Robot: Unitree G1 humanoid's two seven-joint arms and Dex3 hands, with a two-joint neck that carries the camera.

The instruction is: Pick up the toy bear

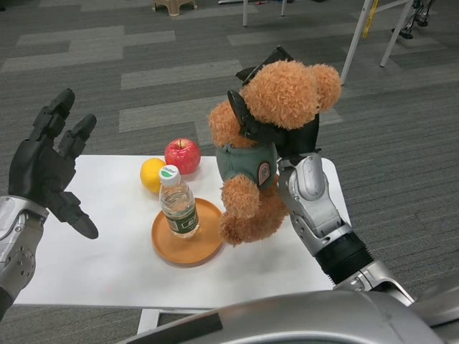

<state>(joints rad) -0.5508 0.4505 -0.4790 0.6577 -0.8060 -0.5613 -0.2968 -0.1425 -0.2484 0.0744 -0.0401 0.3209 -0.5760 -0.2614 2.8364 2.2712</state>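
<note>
Bear: plush, curly orange-brown fur, round ears, dark green vest with a small oval badge at its hem; badge writing too small to read. Held up above the table's right part, its feet low over the tabletop beside the plate; whether they touch cannot be told.

Right hand: black, clamped around the bear's head and back, a finger showing at the neck.

Left hand: raised over the table's left edge, fingers spread, holding nothing.

Bottle: clear plastic, upright on the orange plate; white cap with a green mark, green label, text illegible.

Apple: red, at the far edge, touching the orange.
</note>
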